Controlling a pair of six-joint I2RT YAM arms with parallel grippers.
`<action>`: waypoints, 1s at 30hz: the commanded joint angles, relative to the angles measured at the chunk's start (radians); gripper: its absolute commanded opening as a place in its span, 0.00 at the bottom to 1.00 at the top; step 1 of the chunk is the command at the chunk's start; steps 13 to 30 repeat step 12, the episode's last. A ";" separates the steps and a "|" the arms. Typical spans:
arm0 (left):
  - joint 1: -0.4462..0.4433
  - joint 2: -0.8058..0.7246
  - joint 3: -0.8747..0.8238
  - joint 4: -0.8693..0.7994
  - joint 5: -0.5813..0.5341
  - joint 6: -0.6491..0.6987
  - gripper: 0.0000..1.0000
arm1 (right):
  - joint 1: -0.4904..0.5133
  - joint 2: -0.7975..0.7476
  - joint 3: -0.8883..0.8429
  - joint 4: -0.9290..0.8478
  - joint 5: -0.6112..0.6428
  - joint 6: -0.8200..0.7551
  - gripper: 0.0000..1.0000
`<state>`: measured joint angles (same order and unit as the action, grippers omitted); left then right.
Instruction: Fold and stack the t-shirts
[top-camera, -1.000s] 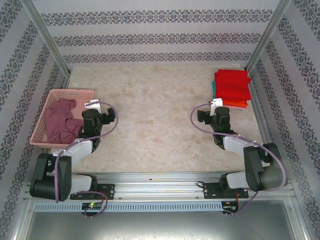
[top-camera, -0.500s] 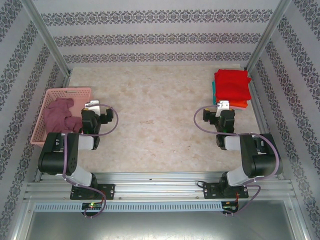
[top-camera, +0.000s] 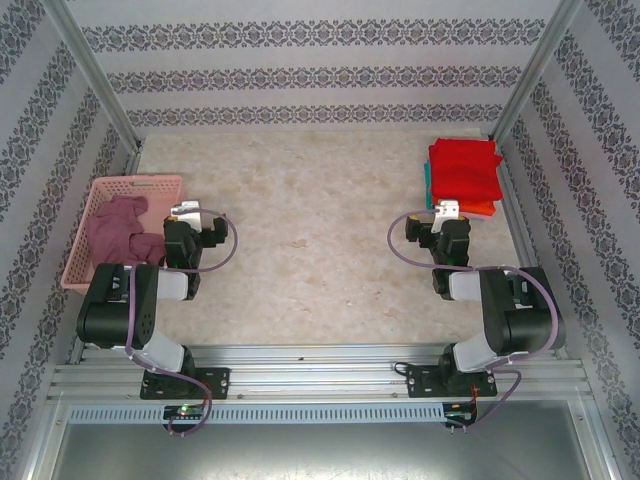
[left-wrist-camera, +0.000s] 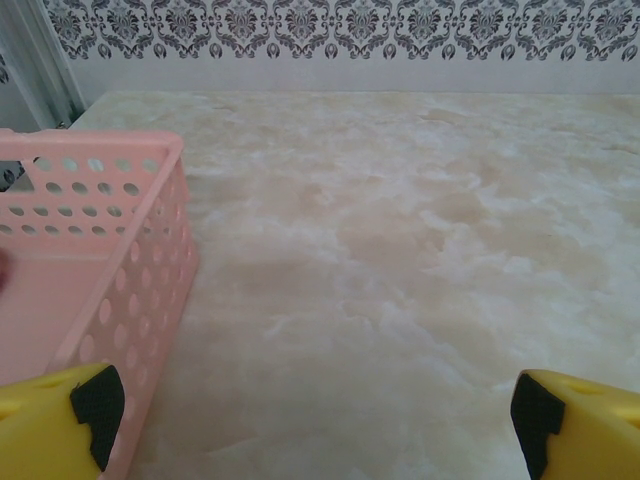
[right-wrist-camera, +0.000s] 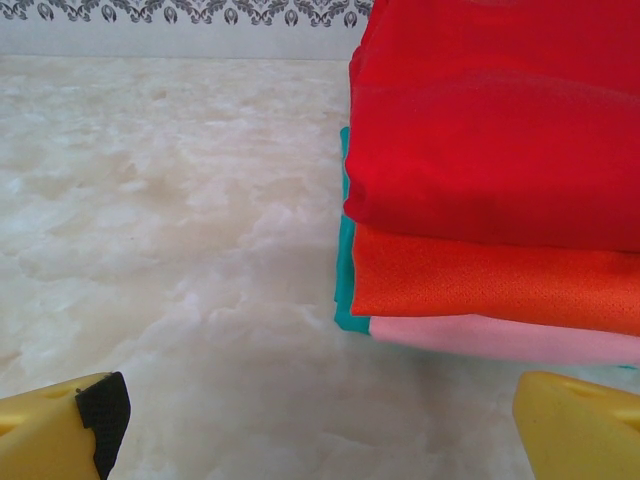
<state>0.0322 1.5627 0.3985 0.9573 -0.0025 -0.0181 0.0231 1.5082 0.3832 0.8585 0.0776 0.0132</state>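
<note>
Folded t-shirts form a stack at the back right: a red t-shirt (top-camera: 465, 168) on top, an orange one (top-camera: 480, 209) under it, and a teal edge (top-camera: 427, 181) at the left. In the right wrist view the red (right-wrist-camera: 500, 120) and orange (right-wrist-camera: 480, 280) layers rest on a pale pink layer (right-wrist-camera: 500, 338). A mauve t-shirt (top-camera: 120, 235) lies crumpled in the pink basket (top-camera: 135, 182). My left gripper (top-camera: 187, 222) (left-wrist-camera: 315, 415) is open beside the basket over bare table. Just short of the stack, my right gripper (top-camera: 443, 222) (right-wrist-camera: 315, 420) is open and holds nothing.
The basket's wall (left-wrist-camera: 130, 300) is close to my left finger. Metal posts and patterned walls enclose the marble table (top-camera: 310, 220). Both arms are folded back near the rail (top-camera: 320, 360) at the front edge.
One second ago both elbows were closer to the front edge; they have since moved in toward the table. The basket now sits slightly further left. Nothing has moved in the last half second.
</note>
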 joint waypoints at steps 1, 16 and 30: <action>-0.009 0.020 -0.012 -0.024 0.034 0.002 1.00 | -0.005 0.001 0.002 0.034 -0.019 0.016 0.98; -0.009 0.020 -0.014 -0.021 0.038 0.003 1.00 | -0.004 0.001 0.000 0.036 -0.019 0.017 0.98; -0.009 0.020 -0.014 -0.021 0.038 0.003 1.00 | -0.004 0.001 0.000 0.036 -0.019 0.017 0.98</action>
